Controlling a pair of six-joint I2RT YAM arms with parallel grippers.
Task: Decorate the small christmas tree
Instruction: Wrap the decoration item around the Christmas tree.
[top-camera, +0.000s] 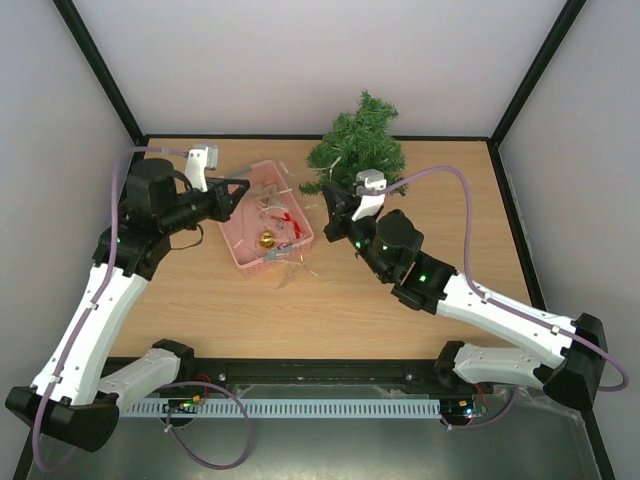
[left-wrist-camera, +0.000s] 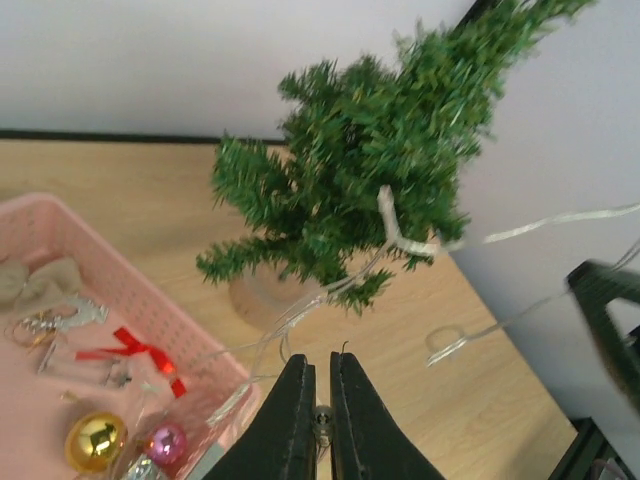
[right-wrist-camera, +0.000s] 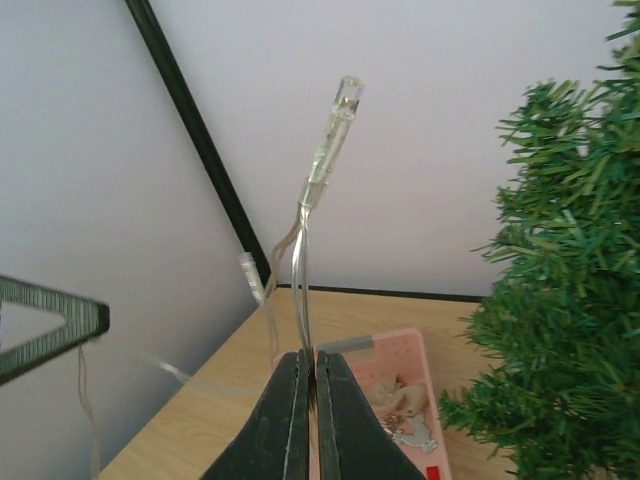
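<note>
The small christmas tree (top-camera: 358, 150) stands at the back of the table, dark green, on a round pale base (left-wrist-camera: 265, 295). A clear light string (left-wrist-camera: 400, 235) runs through its branches and trails off to both grippers. My left gripper (left-wrist-camera: 322, 362) hovers over the pink basket's left edge, across the basket from the tree, shut on a small bulb of the string. My right gripper (right-wrist-camera: 308, 357) is held up in front of the tree's left side, shut on the string's wires. One bulb (right-wrist-camera: 338, 115) sticks up above its fingertips. In the top view the grippers (top-camera: 240, 190) (top-camera: 330, 205) face each other.
A pink basket (top-camera: 243, 255) left of the tree holds a gold ball (top-camera: 266, 240), a pink ball (left-wrist-camera: 165, 442), a red bow (left-wrist-camera: 135, 350) and silver trinkets (left-wrist-camera: 50, 320). Loose clear string lies on the table by the basket's near corner (top-camera: 292, 268). White walls close in the back and sides.
</note>
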